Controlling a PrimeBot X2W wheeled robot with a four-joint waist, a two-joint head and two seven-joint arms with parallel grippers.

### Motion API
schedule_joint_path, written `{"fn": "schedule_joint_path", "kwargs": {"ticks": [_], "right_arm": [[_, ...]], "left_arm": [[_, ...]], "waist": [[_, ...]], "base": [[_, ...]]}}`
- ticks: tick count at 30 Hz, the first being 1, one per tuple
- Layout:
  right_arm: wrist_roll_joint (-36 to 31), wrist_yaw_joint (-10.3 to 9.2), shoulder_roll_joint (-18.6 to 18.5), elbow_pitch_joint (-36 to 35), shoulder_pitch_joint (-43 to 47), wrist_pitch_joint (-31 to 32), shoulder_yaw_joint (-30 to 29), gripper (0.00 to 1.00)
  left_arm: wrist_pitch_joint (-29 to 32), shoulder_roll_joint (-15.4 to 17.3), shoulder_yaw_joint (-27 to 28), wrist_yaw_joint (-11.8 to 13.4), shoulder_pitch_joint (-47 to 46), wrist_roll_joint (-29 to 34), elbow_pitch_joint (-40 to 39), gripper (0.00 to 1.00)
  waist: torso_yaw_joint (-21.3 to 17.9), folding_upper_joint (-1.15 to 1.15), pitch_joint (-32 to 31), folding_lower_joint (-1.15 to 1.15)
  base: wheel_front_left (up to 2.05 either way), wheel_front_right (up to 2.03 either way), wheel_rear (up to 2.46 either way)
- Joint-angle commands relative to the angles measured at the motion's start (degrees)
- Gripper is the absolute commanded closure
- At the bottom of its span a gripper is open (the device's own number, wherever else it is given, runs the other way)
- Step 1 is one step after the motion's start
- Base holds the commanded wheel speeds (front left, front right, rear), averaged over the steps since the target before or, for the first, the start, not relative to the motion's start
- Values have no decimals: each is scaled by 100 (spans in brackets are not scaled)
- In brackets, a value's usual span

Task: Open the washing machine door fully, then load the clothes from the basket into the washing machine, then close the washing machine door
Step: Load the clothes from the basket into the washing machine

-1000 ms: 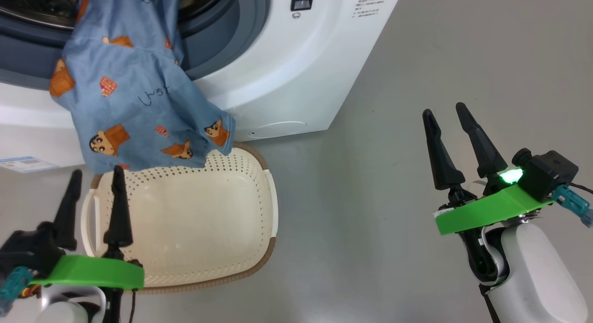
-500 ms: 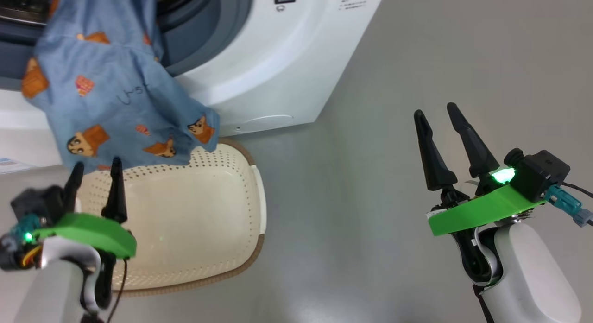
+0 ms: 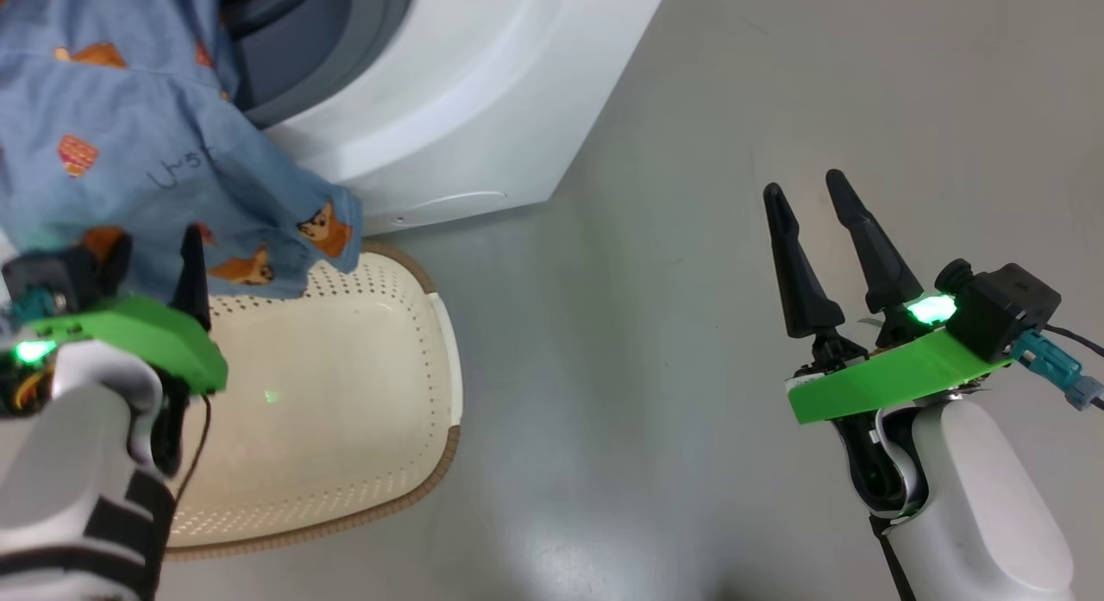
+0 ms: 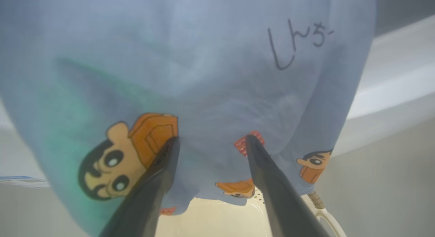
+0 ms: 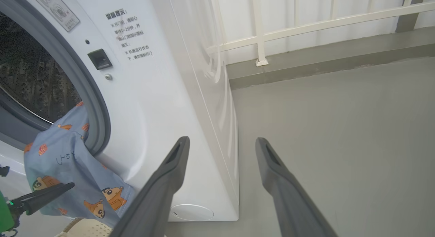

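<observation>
LOADING HALF DONE: The clothes, a light blue printed piece, hang from the mouth of the washing machine and drape down its white front. Their hem falls over the far rim of the basket on the floor. The left claw, fingers spread and pinching nothing, points at the hanging hem from the near left; whether its tips touch the cloth cannot be told.

The step in hand looks to be feeding that loose tail into the drum. Done well, that would mean closing on a thick fold low on the cloth, lifting it up and over the grey rubber ring, and pushing it deep (a corner left across the ring would likely foul the door).

The basket stands just beneath the hem and close against the machine, so a low approach risks catching its rim. The right claw, also spread and empty, hangs well apart at the right over the floor, out of the way. A round cap sits low on the machine's front, and a white railing runs beyond.
</observation>
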Motion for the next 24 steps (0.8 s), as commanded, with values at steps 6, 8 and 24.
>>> {"fn": "schedule_joint_path", "kwargs": {"ticks": [6,8,24], "right_arm": [[-32,9,72,-162,6,-27,97,0],[-37,9,88,-163,10,-27,99,0],[-54,9,77,-126,-64,-27,132,0]], "left_arm": [[-165,132,-97,-75,-731,69,603,0],[-197,111,-136,-85,-873,57,744,0],[-287,8,28,-76,-1417,-147,1158,0]], "waist": [[-139,0,152,0],[-155,0,177,0],[-114,0,241,0]], "base": [[0,0,0],[0,0,0],[0,0,0]]}}
